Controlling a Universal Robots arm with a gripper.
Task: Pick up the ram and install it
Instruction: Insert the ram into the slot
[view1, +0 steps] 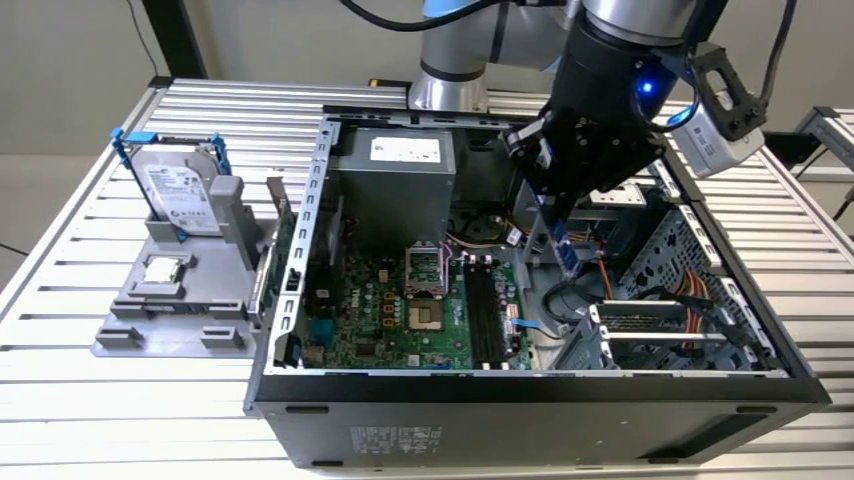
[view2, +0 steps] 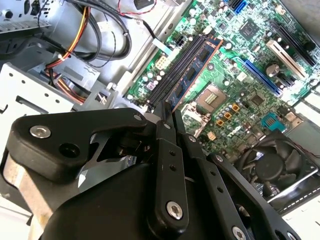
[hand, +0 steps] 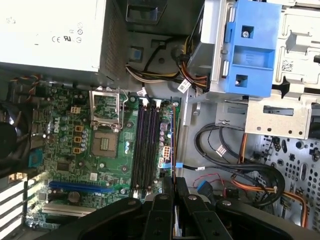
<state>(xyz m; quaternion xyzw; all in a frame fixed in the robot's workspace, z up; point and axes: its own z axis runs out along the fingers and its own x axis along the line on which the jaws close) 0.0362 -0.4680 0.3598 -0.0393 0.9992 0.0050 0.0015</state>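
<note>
- Gripper (view1: 566, 238), black, two-fingered — fingers closing on the ram (view1: 567, 255), a long narrow blue circuit-board stick with dark chips, and carrying it on edge inside the open black computer case (view1: 534, 385).
- Ram in the second wrist view (view2: 196, 70): hanging over the motherboard, lined up along the long black memory slots (view2: 172, 70); whether it is touching a slot cannot be told.
- Progress, as judged: pick-up done; seating not yet confirmed.
- Green motherboard (hand: 65, 145): square processor socket (hand: 105, 145) lying just beside the slots.
- Obstructions — orange and black cables (hand: 235, 170) and the light-blue drive-bay latch (hand: 252, 45) sitting near the slots.
- Outside the case: hard drive (view1: 180, 190) standing in a grey holder.
</note>
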